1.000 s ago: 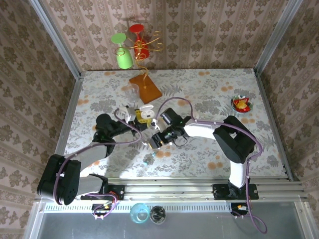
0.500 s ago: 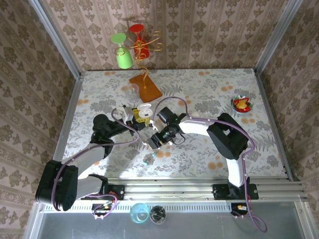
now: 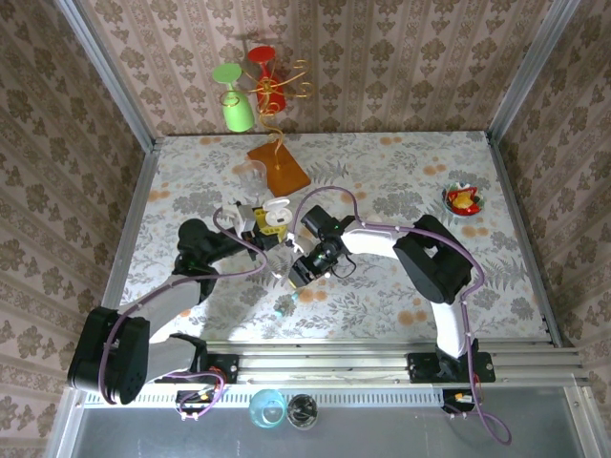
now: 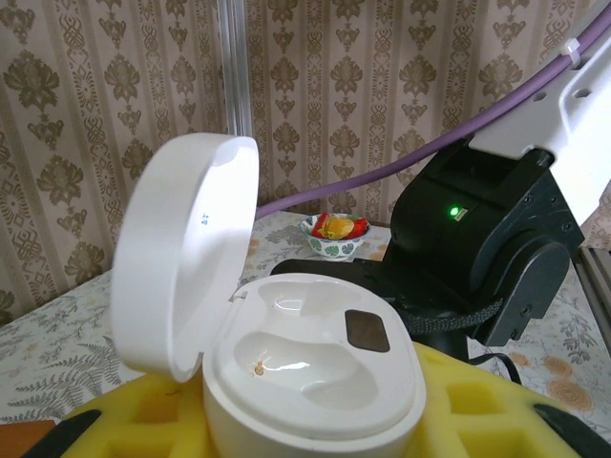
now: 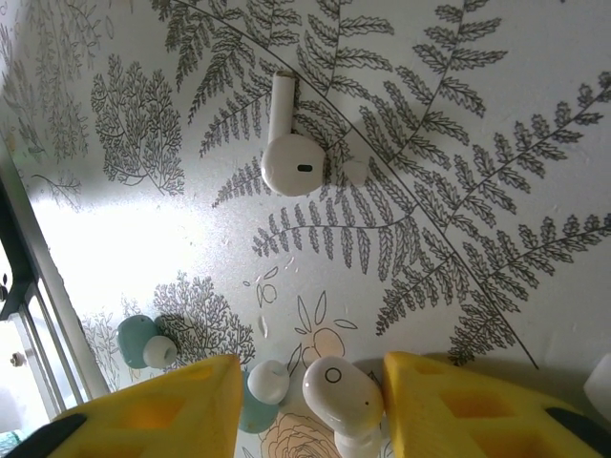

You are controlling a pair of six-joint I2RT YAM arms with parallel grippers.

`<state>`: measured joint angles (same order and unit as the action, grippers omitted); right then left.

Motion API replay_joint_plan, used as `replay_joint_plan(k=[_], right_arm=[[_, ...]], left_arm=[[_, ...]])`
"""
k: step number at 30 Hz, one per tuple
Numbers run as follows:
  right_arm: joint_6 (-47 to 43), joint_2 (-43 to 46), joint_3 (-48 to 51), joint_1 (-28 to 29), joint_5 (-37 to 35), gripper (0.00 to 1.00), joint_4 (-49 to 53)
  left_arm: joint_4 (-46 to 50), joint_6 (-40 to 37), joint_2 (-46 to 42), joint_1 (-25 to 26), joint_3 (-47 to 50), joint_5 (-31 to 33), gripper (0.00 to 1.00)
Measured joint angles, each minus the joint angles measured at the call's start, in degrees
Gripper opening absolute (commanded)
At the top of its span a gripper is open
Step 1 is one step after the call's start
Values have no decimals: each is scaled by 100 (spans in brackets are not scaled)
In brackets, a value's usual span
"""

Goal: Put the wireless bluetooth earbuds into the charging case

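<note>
Yellow-padded left pincer (image 4: 310, 434) pinches the open charging case (image 4: 315, 367) upright, ready to receive; right pincer (image 5: 310, 401) stands spread astride an earbud (image 5: 342, 393) at frame bottom.

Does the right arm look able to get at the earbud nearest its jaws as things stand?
Probably yes. In the right wrist view the earbud lies on the table between the open jaws of the right arm, close against one. A small white piece beside it might get pinched too.
</note>
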<state>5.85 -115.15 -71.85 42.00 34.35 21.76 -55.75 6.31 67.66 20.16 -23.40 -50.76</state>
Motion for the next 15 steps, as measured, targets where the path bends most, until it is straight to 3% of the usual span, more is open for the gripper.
replay_joint_plan(k=[6,15], right_arm=[[15,-55,-20,-15,-7,29,28],[9,-63,-20,-11,63,36,35]], left_arm=[[-7,-2,0,0,0,0,29],[-70,0,138,0,2,-2,29]])
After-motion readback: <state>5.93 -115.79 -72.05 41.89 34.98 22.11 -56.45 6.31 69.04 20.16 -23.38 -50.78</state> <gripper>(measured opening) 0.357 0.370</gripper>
